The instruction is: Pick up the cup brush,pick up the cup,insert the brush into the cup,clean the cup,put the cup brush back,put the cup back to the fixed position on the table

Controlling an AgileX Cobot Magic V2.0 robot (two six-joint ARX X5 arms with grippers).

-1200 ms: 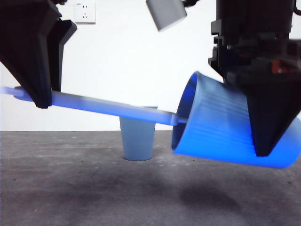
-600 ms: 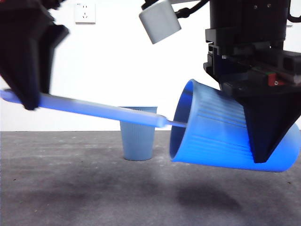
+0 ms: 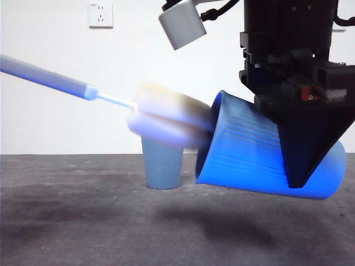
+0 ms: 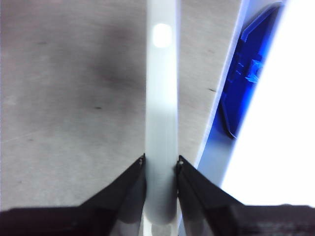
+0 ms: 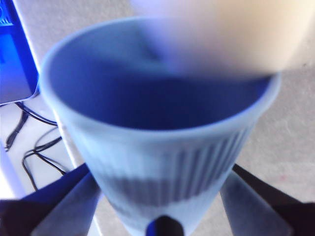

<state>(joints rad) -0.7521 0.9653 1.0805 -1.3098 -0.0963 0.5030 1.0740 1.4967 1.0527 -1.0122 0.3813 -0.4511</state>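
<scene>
- The table (image 3: 83,221) lies bare beneath the tilted cup (image 3: 249,160), pinched by the right gripper (image 3: 302,166).
- The left gripper (image 4: 161,164) clamps the cup brush (image 3: 166,119), its sponge at the cup's rim.
- A second cup (image 3: 162,166) stands behind the held one.

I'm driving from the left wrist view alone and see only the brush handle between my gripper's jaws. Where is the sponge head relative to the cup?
Observer: In the front view the sponge head is at the mouth of the tilted cup, mostly outside the rim.
Operator: Is that cup held or resting?
Observer: Held off the table, clamped by the right gripper, mouth tipped toward the brush.
Operator: Anything else standing near?
Observer: A second cup stands upright on the table behind the sponge head.
</scene>
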